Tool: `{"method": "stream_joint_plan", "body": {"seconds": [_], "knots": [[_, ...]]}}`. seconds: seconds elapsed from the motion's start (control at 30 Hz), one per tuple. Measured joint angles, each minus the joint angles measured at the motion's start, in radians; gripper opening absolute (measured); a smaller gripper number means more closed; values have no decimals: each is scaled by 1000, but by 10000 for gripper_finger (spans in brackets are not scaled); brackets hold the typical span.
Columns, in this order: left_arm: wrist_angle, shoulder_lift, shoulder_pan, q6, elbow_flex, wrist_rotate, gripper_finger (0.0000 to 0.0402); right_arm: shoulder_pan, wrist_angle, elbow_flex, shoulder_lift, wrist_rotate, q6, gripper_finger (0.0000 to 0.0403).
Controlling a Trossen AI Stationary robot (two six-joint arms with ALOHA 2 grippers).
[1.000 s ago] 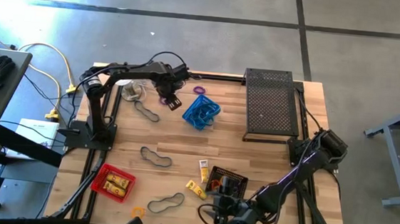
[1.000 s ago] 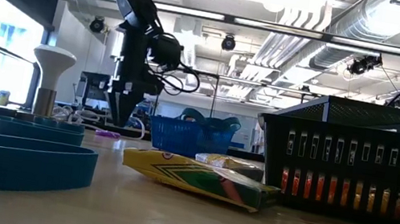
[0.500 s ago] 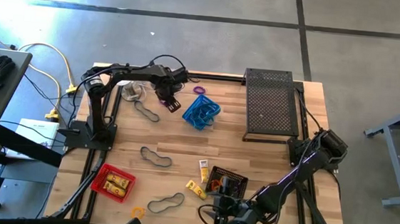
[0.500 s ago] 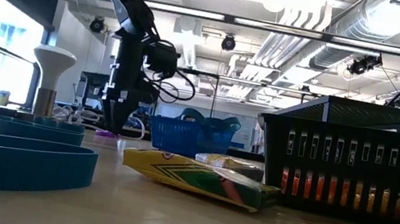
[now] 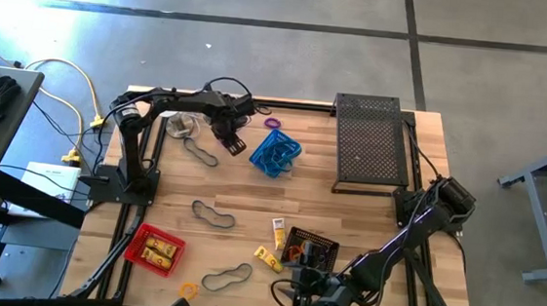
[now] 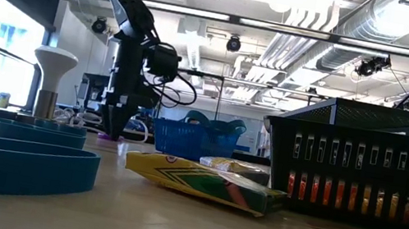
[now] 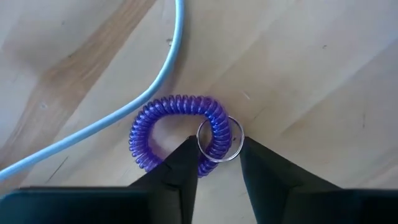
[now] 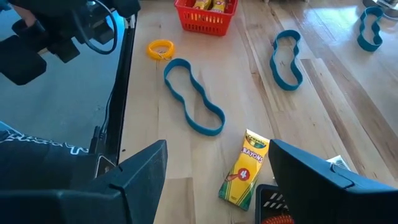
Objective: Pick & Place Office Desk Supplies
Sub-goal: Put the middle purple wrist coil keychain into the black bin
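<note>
Two arms work over the wooden surface. At the far left, the left gripper is down at the wood over a purple coil ring; its fingers straddle the coil's metal key ring with a narrow gap, one tip touching the coil, and I cannot tell whether they pinch it. A pale blue cable curves just beside the coil. At the near left, a red basket holds yellow packs, with an orange ring and a band loop beside it on the right; two more loops lie farther in. Right of the left gripper, a blue basket sits with a second purple ring beyond it. Near centre, crayon boxes lie beside a black basket. The right gripper hovers at the near edge, fingers spread, holding nothing. A large black mesh tray fills the far right
</note>
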Motion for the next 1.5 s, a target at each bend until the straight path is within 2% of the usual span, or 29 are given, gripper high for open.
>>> {"method": "stream_joint_plan", "body": {"seconds": [0.3, 0.47, 0.6, 0.73, 0.87, 0.93, 1.03, 1.1, 1.2, 1.33, 1.5], "knots": [[4, 0, 3, -11, -1, -7, 10, 0, 0, 0, 0, 0, 0, 270], [-7, -5, -22, 10, -1, -46, 5, 0, 0, 0, 0, 0, 0, 270], [-74, -34, -62, 10, -3, -154, 4, 0, 0, 0, 0, 0, -1, 270], [-152, -107, -111, 9, 0, -177, 4, 0, 0, 0, 0, -1, -1, 270], [-213, -233, -187, -6, 0, -168, 3, 0, 0, 0, 0, -1, -1, 270], [-222, -309, -243, -5, 0, -117, 3, 0, 0, 0, 0, -1, 0, 270], [-210, -432, -345, -12, 0, 18, 3, 0, 0, 0, 0, -1, 0, 270], [-166, -504, -430, -37, -2, 97, 3, 0, 0, 0, 0, -1, 0, 270], [-60, -589, -580, -101, -20, 165, 3, 0, 0, 0, 0, -3, 3, 270], [173, -624, -807, -179, -60, 165, 3, 0, 0, 0, 0, -20, 3, 270], [571, -581, -1044, -233, -137, 81, 3, 0, 5, 0, 0, -20, 3, 270]]}}
